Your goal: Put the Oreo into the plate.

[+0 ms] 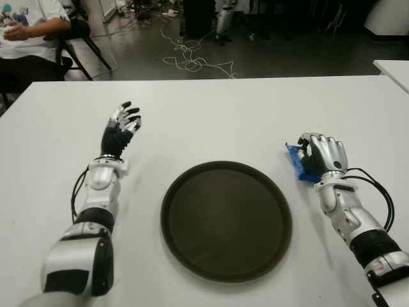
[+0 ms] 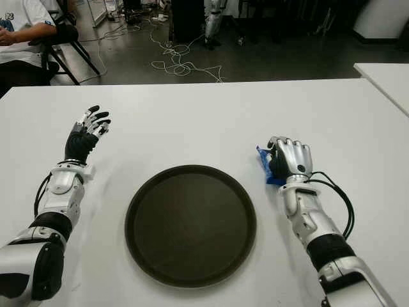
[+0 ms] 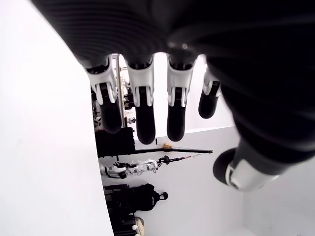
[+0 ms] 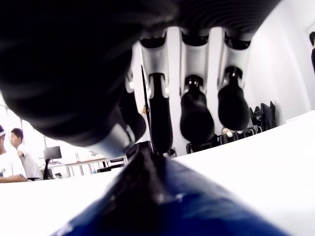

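Observation:
The Oreo (image 1: 294, 160) is a blue packet lying on the white table (image 1: 217, 115), just right of the dark round plate (image 1: 226, 220). My right hand (image 1: 323, 153) sits over the packet with its fingers curled down. The right wrist view shows the thumb and index fingertip at the far tip of the blue Oreo wrapper (image 4: 162, 206); most of the packet is hidden under the palm. My left hand (image 1: 123, 126) shows to the left of the plate, fingers spread and holding nothing. The plate has nothing in it.
A seated person (image 1: 29, 29) is past the table's far left corner. Cables (image 1: 192, 59) lie on the floor behind the table. The corner of a second white table (image 1: 393, 69) shows at the far right.

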